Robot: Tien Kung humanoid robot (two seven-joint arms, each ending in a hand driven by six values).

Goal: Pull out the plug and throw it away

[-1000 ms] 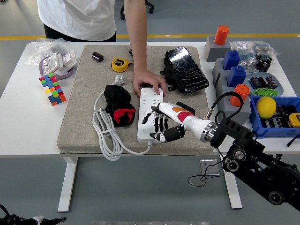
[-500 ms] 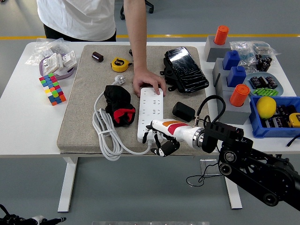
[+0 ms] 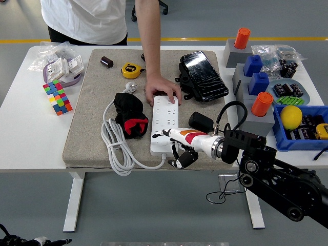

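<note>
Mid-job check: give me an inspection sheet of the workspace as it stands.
Surface: white table with grey mat.
Job's things: white power strip on the mat; a person's hand presses its far end; no plug seen in its sockets.
Clutter: black box, colour cube, tape measure, black-and-red cloth, blue bin.
Grippers: right hand at the strip's near end, fingers curled; whether it holds something is unclear. Left: partly in view.
Cables: white cord coiled left of the strip.
Surroundings: grey floor, yellow line.
</note>
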